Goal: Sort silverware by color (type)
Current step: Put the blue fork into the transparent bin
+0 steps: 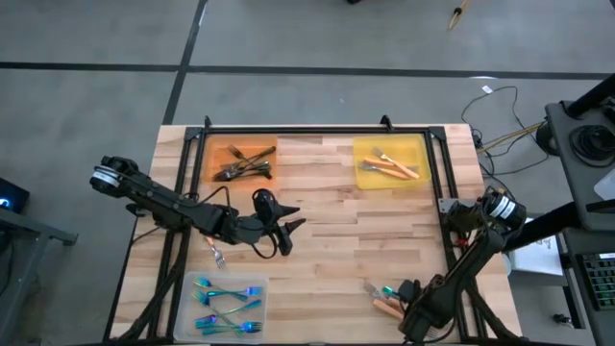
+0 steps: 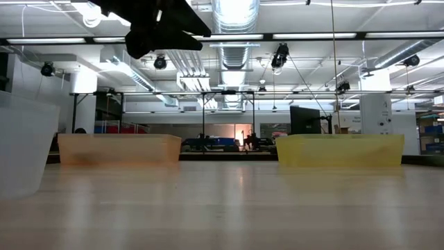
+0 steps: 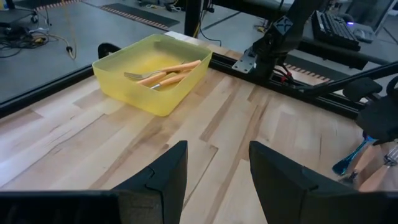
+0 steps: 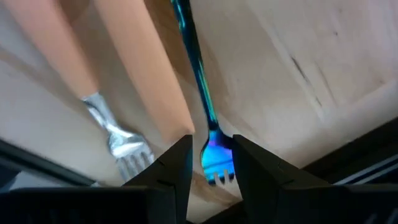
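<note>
Left pincer (image 1: 291, 234) open mid-table; right pincer (image 1: 404, 291) parted, low.

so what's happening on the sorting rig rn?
Silverware sort, mid-run. The right gripper is down at the table's near right corner, fingers either side of a blue-teal fork lying beside orange-handled pieces. The left gripper hovers open mid-table, empty. The orange tray, yellow tray and clear tray each already hold pieces.
</note>
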Controlling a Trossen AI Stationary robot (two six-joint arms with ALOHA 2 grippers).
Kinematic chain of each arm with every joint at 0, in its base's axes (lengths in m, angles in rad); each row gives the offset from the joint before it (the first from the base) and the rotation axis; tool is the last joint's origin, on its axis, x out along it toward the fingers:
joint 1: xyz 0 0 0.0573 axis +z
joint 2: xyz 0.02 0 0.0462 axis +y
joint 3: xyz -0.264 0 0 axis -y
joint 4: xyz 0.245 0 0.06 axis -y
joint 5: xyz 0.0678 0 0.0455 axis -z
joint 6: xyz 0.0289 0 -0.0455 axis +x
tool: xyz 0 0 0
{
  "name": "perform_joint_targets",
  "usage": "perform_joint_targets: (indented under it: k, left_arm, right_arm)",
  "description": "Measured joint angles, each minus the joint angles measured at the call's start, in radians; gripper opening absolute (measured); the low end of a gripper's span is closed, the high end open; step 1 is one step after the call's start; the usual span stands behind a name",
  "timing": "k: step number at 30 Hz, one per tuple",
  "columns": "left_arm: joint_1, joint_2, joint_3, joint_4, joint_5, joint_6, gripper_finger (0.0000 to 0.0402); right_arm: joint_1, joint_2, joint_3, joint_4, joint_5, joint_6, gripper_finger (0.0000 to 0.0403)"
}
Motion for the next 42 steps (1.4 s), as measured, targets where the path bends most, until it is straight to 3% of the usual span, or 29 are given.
perform_joint_targets:
  k: [24, 27, 33, 42]
  left_arm:
    - [0.000, 0.000, 0.000, 0.004, 0.000, 0.013, 0.0152]
    - [0.000, 0.000, 0.000, 0.004, 0.000, 0.013, 0.0152]
    - [0.000, 0.000, 0.000, 0.004, 0.000, 0.013, 0.0152]
    - [0.000, 0.000, 0.000, 0.004, 0.000, 0.013, 0.0152]
  right_arm:
    - [0.000, 0.013, -0.062, -0.039, 0.001, -0.045, 0.0104]
    - [0.000, 0.013, -0.062, -0.039, 0.001, -0.054, 0.0090]
    - [0.000, 0.012, -0.062, -0.040, 0.002, -0.094, 0.0017]
    - [0.000, -0.006, -0.062, -0.039, 0.003, -0.108, 0.0009]
